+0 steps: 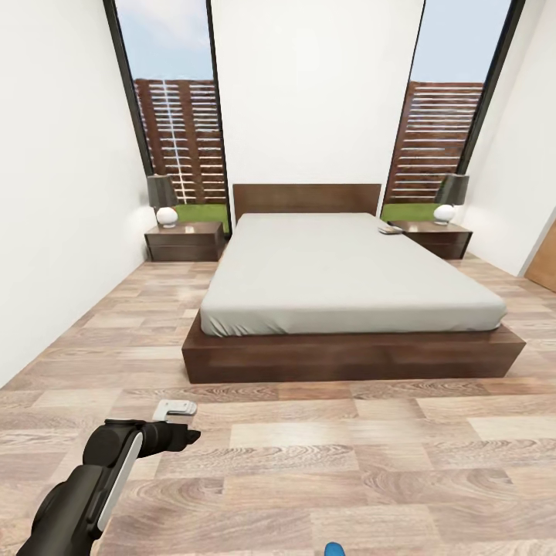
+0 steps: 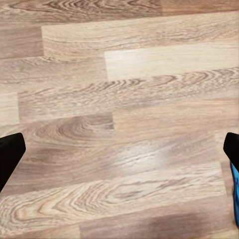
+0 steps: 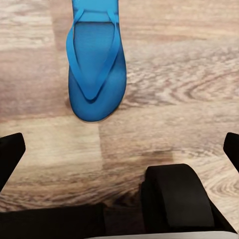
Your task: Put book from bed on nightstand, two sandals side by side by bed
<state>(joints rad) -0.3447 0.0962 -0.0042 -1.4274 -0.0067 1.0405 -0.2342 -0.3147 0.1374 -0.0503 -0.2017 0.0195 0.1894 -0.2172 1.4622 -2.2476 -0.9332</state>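
The bed [image 1: 347,270], with its grey mattress and dark frame, stands ahead in the head view. A small flat thing at its far right corner looks like the book [image 1: 390,229]; its cover is too small to read. A nightstand [image 1: 185,241] stands at the bed's left and another nightstand [image 1: 442,238] at its right. One blue sandal [image 3: 94,64] lies flat on the floor beyond my open right gripper [image 3: 119,149], apart from it. A blue sandal tip [image 1: 333,550] shows at the head view's bottom edge. My left gripper [image 2: 119,154] hangs open over bare floor, with a blue sliver [image 2: 235,194] at the edge.
Each nightstand carries a lamp [image 1: 164,201] [image 1: 449,198]. Tall windows [image 1: 179,131] flank the headboard. White walls close both sides, and a wooden door edge [image 1: 544,259] shows at the right. Wood-plank floor [image 1: 324,455] stretches between me and the bed. My left arm [image 1: 108,471] reaches in low left.
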